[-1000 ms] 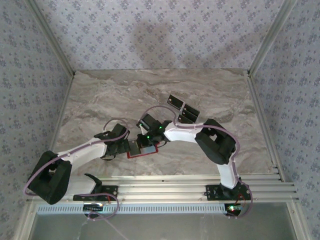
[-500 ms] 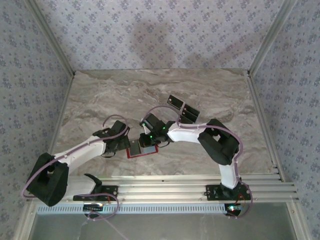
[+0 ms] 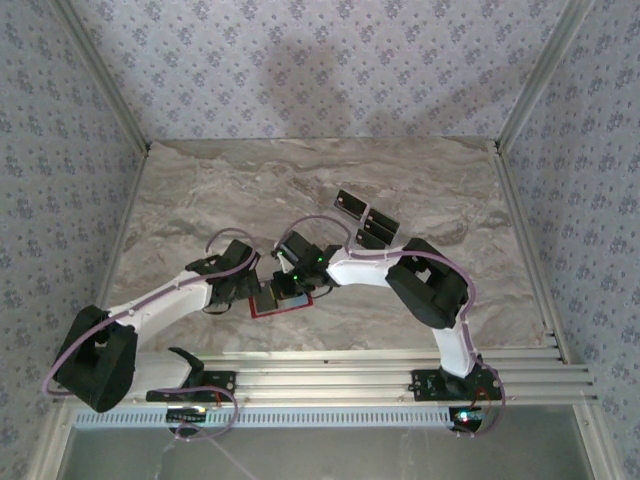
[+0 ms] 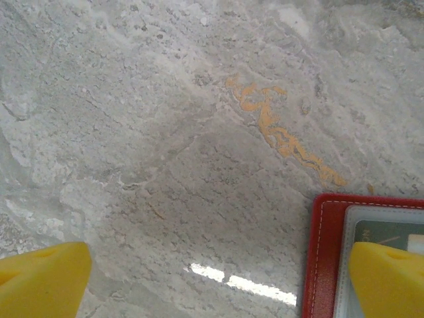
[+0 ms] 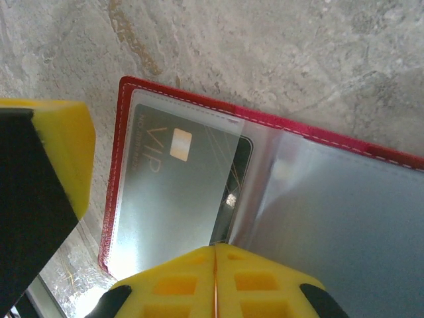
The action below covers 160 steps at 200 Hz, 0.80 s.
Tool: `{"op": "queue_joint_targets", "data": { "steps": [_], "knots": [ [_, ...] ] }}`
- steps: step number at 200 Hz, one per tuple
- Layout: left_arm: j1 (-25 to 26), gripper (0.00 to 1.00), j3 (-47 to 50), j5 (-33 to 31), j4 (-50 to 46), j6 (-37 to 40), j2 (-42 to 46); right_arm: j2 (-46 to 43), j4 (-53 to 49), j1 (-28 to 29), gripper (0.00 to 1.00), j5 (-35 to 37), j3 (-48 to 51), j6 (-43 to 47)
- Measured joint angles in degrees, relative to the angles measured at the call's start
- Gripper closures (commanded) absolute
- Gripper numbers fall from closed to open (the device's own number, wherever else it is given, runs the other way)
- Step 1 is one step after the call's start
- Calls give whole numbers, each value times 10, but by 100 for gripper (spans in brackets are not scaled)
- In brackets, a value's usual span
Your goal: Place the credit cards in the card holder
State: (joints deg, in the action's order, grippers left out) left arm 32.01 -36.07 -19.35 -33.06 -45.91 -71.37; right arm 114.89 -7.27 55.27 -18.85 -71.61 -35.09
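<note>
The red card holder (image 3: pixel 268 310) lies open on the marble between the two grippers, its clear sleeves facing up (image 5: pixel 110 199). A dark credit card (image 5: pixel 173 189) marked VIP sits inside the left sleeve, its right edge still showing past the sleeve's mouth. My right gripper (image 5: pixel 215 248) is shut, with its tips against that card's near edge. My left gripper (image 4: pixel 215 285) stands open over the holder's left edge (image 4: pixel 323 255); one yellow finger (image 4: pixel 387 278) is above the sleeve, the other over bare marble. More dark credit cards (image 3: pixel 351 203) lie farther back right.
The loose cards (image 3: pixel 379 220) lie close together on the marble table (image 3: pixel 200 200) behind the right arm's elbow. Patterned walls close in the table on three sides. A ribbed metal rail (image 3: pixel 350 368) runs along the near edge.
The left gripper has moved up slightly toward the holder's left edge. The right gripper and the holder have shifted a little to the left. Both jaws stand as before.
</note>
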Motion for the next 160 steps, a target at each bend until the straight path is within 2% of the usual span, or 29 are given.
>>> {"op": "queue_joint_targets", "data": {
  "steps": [120,132,160],
  "knots": [
    [17,0,-28,0,1,15,-30,-80,34,-58,88,32,120,-15],
    [21,0,-29,0,2,15,-35,-94,30,-59,84,36,130,-15],
    [32,0,-29,0,3,15,-41,-136,16,-54,68,47,140,-18]
  ]
}}
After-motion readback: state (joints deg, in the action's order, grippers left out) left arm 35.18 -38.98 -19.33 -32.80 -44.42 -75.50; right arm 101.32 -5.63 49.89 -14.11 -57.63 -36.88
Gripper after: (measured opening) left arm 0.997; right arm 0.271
